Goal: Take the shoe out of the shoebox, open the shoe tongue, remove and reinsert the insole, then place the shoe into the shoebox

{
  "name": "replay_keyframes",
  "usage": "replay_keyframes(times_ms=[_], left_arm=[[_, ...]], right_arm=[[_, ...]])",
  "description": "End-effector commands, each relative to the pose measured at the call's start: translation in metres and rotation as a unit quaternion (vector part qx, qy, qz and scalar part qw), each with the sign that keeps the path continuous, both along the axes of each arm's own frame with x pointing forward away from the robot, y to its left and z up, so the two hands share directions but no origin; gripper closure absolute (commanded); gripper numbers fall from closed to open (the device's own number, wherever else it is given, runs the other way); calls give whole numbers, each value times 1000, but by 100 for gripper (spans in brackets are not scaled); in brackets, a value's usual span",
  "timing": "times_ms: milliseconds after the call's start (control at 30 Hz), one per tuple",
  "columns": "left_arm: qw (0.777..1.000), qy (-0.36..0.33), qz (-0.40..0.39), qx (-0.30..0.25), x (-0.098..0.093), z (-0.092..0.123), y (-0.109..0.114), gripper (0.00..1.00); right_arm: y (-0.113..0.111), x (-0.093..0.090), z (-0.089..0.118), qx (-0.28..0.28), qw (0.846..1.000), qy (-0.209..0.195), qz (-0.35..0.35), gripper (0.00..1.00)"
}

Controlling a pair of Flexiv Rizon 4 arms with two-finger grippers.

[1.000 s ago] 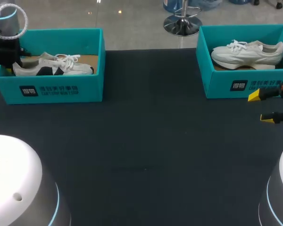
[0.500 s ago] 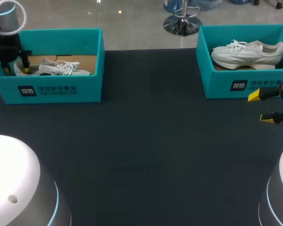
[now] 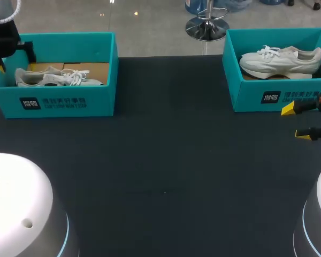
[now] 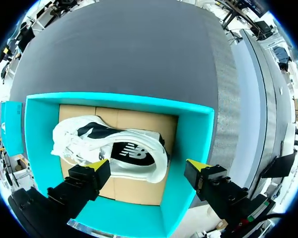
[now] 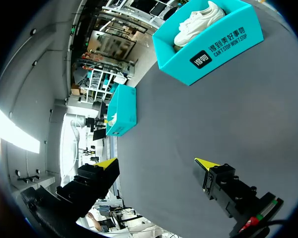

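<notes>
1. While the left arm [image 3: 4,40] hangs above the far end of the left shoebox [image 3: 69,101], the sneaker [image 3: 56,78] lies inside it on the cardboard floor. The right tool [image 3: 298,122] sits spread over the worktop [image 3: 166,160], just in front of the right shoebox [image 3: 257,99], which holds a white sneaker [image 3: 281,60].
2. From the left wrist, the left tool [image 4: 148,166] is spread wide and grips nothing. It is above the sneaker [image 4: 114,148], which lies with its opening up. One fingertip is over the shoe's edge, the other over the box wall [image 4: 186,148]. I judge the shoe is already back in the box. Leave the shoe there and lift the empty tool straight up.
3. From the right wrist, the right tool [image 5: 159,161] is spread and empty, well apart from the right shoebox [image 5: 208,49] ahead. It is best kept waiting there.
</notes>
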State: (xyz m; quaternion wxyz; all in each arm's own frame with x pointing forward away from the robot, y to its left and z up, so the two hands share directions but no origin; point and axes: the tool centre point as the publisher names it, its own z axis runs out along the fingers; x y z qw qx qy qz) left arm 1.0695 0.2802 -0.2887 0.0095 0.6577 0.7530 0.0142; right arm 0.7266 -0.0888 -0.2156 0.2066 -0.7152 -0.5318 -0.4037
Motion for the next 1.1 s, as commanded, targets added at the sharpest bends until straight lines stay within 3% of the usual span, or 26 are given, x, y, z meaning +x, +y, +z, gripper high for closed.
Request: replay_keyframes(times_ms=[33, 433, 667, 733, 967, 1100], left_arm=[[1000, -19, 15, -5, -20, 26, -3, 0], [998, -2, 65, -11, -23, 77, -11, 0], [989, 2, 148, -21, -20, 97, -14, 0], [982, 6, 187, -14, -16, 99, -16, 0], [982, 8, 188, -17, -14, 99, -18, 0], [982, 8, 188, -17, -14, 99, -18, 0]], right_arm=[[1, -1, 0, -2, 1000, 1, -1, 0], [1, -1, 0, -2, 1000, 1, -1, 0], [1, -1, 0, -2, 1000, 1, -1, 0], [-7, 17, 7, -18, 1000, -5, -4, 0], [-32, 87, 22, -142, 990, -13, 8, 0], [-54, 130, 30, -217, 976, -19, 5, 0]])
